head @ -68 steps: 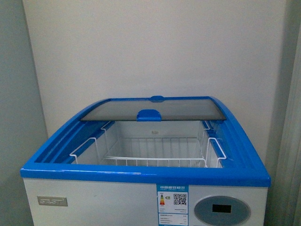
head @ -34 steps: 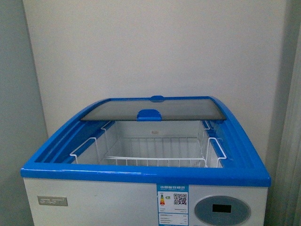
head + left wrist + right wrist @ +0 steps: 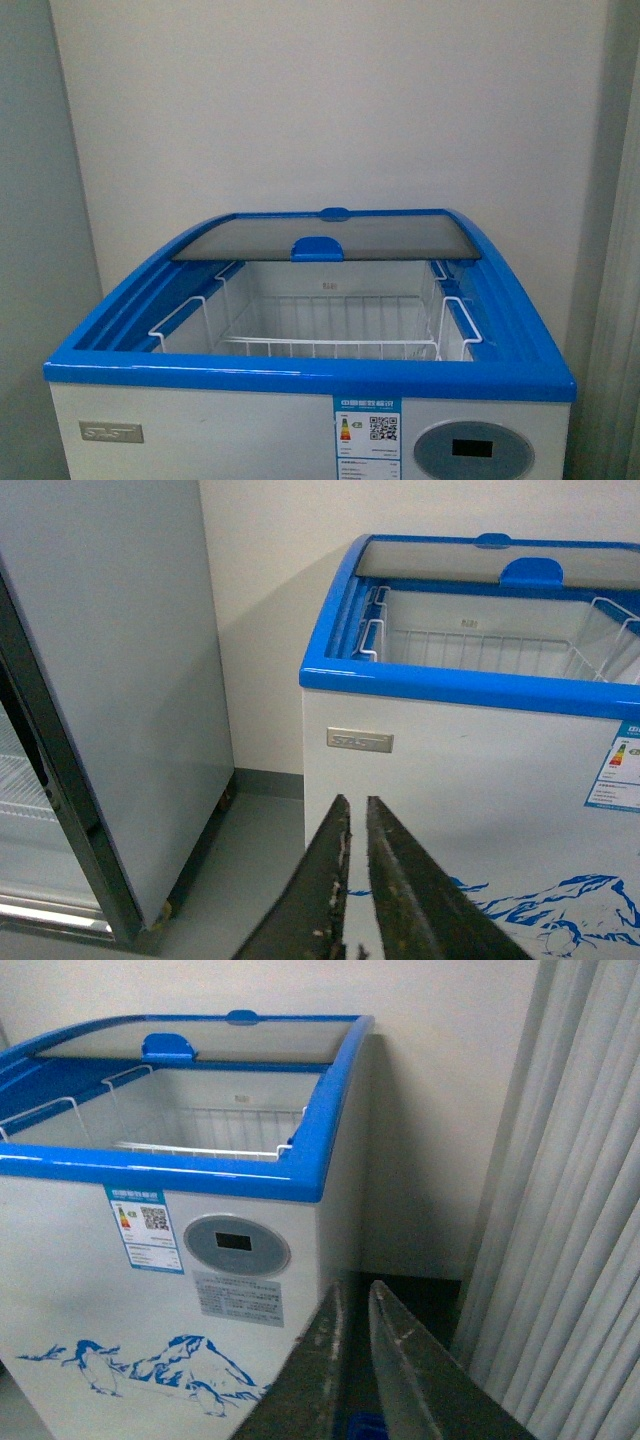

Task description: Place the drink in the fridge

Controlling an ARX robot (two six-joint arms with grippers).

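Note:
The fridge [image 3: 300,375] is a white chest cooler with a blue rim, straight ahead in the front view. Its curved glass top [image 3: 325,235] is slid to the back, so the white inside and its wire baskets [image 3: 330,325] show. The drink is out of view in every frame. My left gripper [image 3: 357,802] is shut with nothing in it, low before the fridge's [image 3: 470,780] front left corner. My right gripper [image 3: 355,1288] is shut and empty too, low by the fridge's [image 3: 300,1160] front right corner, near the oval display [image 3: 236,1245].
A taller grey-white cabinet [image 3: 110,680] with a dark door frame stands left of the fridge, a strip of grey floor [image 3: 255,870] between them. Pale pleated curtains [image 3: 570,1210] hang at the right. A plain wall [image 3: 330,110] rises behind.
The view has shifted very slightly: the fridge's front rim sits a little lower in the front view. Nothing else has moved.

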